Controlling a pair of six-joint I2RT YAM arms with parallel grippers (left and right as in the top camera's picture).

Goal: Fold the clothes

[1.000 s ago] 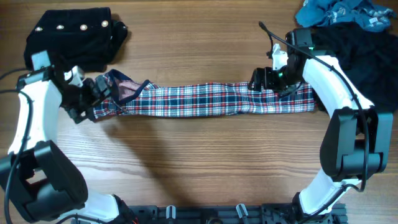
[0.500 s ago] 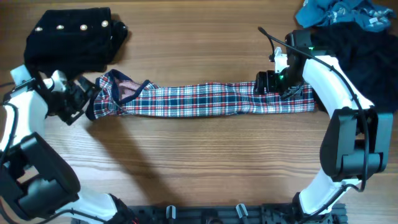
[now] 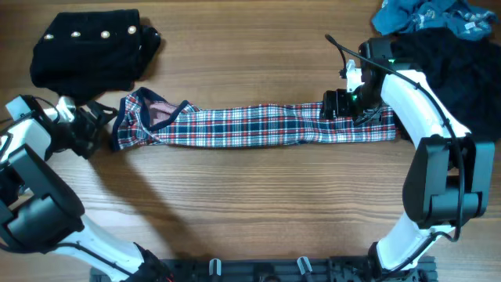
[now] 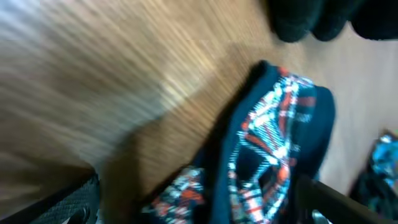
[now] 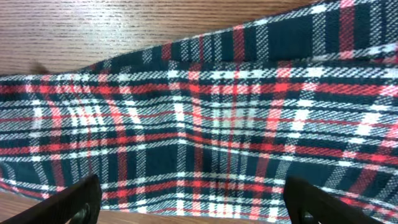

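Plaid garment [image 3: 258,125]: red/navy/white, long narrow strip laid L–R across mid counter [image 3: 250,204], flat; L end rumpled, pale inside showing.
Left claw [image 3: 99,129]: just off strip's L end, jaws wide apart, empty.
Right claw [image 3: 338,106]: over strip's R part, jaws wide, fabric flat beneath, nothing gripped.
Black studded garment [image 3: 90,47]: folded, far-L corner.
Black garment [image 3: 462,70] w/ blue garment [image 3: 427,16]: heaped, far-R corner.

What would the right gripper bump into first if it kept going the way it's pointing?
Most likely the plaid garment: the open right gripper points down at it, and its cloth fills the wrist view. How near is unclear.
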